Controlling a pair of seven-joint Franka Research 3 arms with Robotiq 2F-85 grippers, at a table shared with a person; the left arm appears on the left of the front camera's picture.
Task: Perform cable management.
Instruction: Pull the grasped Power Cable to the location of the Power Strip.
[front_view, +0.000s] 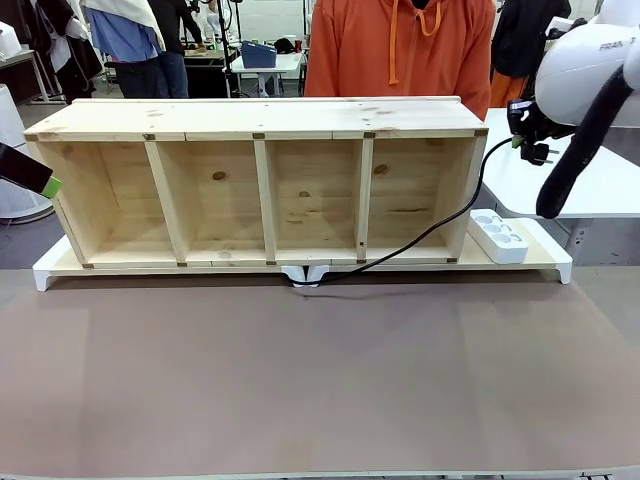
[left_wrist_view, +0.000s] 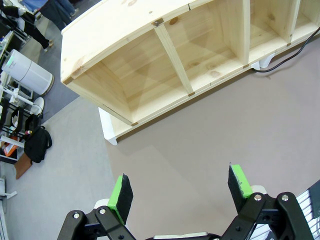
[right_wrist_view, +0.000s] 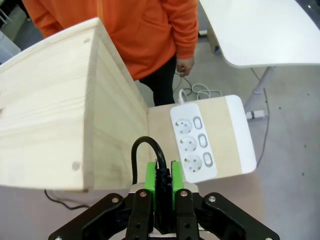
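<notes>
The cable (front_view: 420, 236) is a thin black cord. It runs from a white clip (front_view: 305, 276) under the shelf's front edge, rises to the right past the shelf's end, and reaches my right gripper (front_view: 530, 143). The small black plug (front_view: 541, 154) sticks out beside that gripper. In the right wrist view my right gripper (right_wrist_view: 163, 181) is shut on the cable (right_wrist_view: 145, 146), which loops above the green pads, left of the white power strip (right_wrist_view: 193, 142). My left gripper (left_wrist_view: 180, 186) is open and holds nothing, above the brown table near the shelf's left end; its green pad (front_view: 51, 186) shows at the far left.
A long wooden shelf (front_view: 260, 120) with several open compartments stands on a white-edged board (front_view: 552, 258). The power strip (front_view: 498, 235) lies on the board's right end. A person in an orange hoodie (front_view: 400, 50) stands behind the shelf. A white table (front_view: 600, 185) is at the right.
</notes>
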